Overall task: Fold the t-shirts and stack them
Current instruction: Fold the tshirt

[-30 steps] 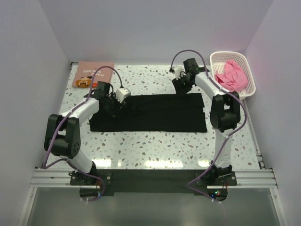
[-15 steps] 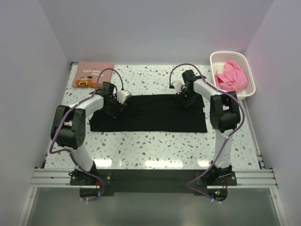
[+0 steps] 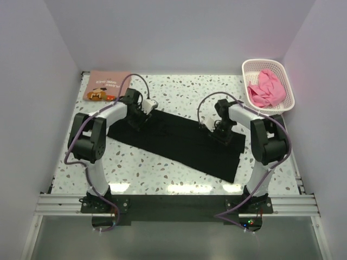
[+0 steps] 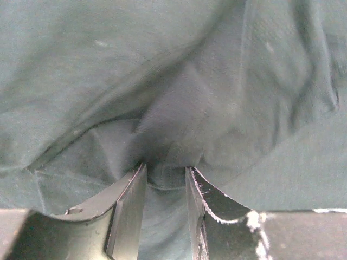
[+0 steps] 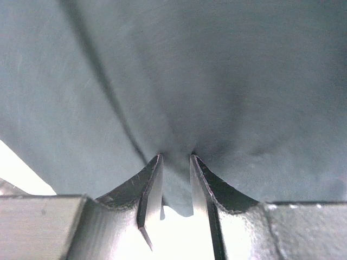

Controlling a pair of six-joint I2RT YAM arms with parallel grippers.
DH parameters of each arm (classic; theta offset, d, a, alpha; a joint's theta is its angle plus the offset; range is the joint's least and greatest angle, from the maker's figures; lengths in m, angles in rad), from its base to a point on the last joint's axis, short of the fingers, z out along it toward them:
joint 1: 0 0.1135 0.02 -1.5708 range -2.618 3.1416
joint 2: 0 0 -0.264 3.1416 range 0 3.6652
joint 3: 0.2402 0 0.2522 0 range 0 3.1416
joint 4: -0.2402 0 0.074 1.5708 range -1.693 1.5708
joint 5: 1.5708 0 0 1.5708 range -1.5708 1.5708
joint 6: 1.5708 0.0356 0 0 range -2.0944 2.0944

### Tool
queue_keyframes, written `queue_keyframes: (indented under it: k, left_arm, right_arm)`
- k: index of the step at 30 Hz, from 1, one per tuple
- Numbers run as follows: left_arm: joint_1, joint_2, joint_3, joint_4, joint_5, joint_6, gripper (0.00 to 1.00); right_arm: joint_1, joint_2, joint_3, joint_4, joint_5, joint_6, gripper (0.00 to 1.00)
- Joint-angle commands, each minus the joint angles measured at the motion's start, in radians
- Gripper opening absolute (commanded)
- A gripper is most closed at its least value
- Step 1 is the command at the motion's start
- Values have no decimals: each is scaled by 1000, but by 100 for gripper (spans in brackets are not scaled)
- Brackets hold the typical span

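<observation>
Black t-shirt point(image 3: 179, 142) lies slantwise on the table point(image 3: 162, 181), from far left to near right, flat but askew.

Left gripper point(image 4: 166, 172) – jaws nearly together, a raised pleat of black cloth pinched between them at the shirt's far-left end. Right gripper point(image 5: 176, 160) – same narrow set, nipping the cloth edge toward the right end.

Step in hand, as I read it: dragging the pinched cloth flat along the table. To do it well, move both pinches at one pace and height, with the cloth taut between them; square the slant before any fold.

Left arm reaches far, elbow bent, wrist low. Right arm doubled back, wrist down on the cloth.

Pink t-shirt point(image 3: 265, 89) is bunched in the basket point(image 3: 287, 106), far right; printed salmon t-shirt point(image 3: 105, 84) sits folded, far left.
</observation>
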Motion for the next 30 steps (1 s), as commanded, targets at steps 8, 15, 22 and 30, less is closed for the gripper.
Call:
queue_keyframes:
  k: [8,15,22,30]
  left_arm:
    - [-62,643,921,-188,58,24,39]
    - [-1,420,799,39,183,-76,48]
    - [-24,188,511,36,214,-133,48]
    - [-53,119,280,59,216,-194,45]
  right_arm:
    - [233,-124,-130,-162,-253,-5,34]
    - [341,-111,106,-234,-501,143,39]
    - [157,-96,155,-282,-318,78,36]
    - [104,39,174,-140,-63,101,29]
